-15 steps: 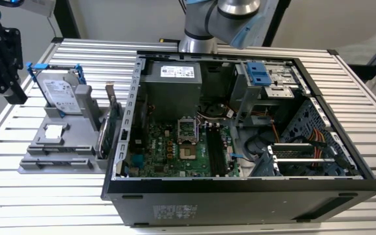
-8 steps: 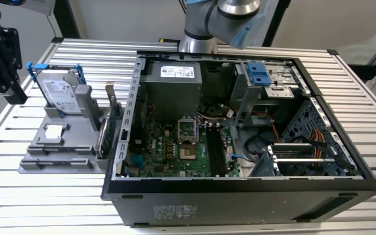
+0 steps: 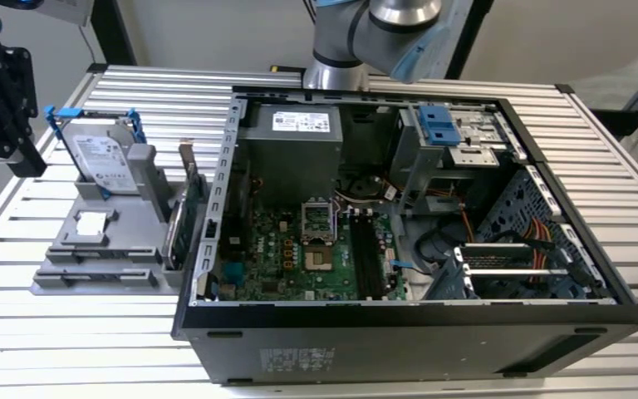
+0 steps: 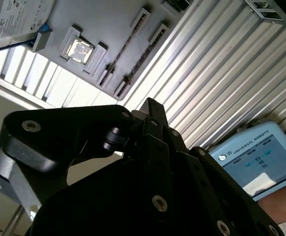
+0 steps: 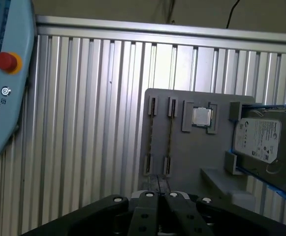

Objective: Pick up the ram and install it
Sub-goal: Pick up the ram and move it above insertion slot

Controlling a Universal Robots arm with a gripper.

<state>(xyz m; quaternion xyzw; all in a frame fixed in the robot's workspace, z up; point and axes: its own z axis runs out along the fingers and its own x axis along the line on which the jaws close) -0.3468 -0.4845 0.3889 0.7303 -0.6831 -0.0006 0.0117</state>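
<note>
the gripper (image 3: pixel 17 141) is hanging above the slatted table (image 3: pixel 76 332) at the exterior view's far left, out past the grey fixture (image 3: pixel 97 284) and higher than everything on it. in both wrist views its black fingers (image 5: pixel 150 197) are sitting drawn in narrow, close against each other, and they are carrying nothing. the arm (image 3: pixel 341 41) is rising from the far edge of the table, behind the open computer case (image 3: pixel 408 314).

the ram (image 5: pixel 151 133) is standing on edge in a pair of slotted holders on the fixture, showing in the first wrist view as a thin dark line. a twin stick (image 5: pixel 169 133) is sitting just beside it, parallel, in its own holders. the gripper is not touching either one and is hovering well apart from them. next along the fixture a square processor chip (image 3: pixel 92 223) is lying flat in a recess, and beyond it, at the far end, a grey hard drive (image 3: pixel 109 162) in a blue frame is leaning upright. a green expansion card (image 3: pixel 192 212) is standing on the fixture's right edge, just beside the case wall.

the case is lying on its side with the motherboard (image 3: pixel 296 258) facing up, to the exterior view's right of the fixture. whether its long black memory slots are holding a stick, i cannot tell. a light blue pendant (image 5: pixel 0 73) with a red button is resting on the table, well apart from the fixture.
</note>
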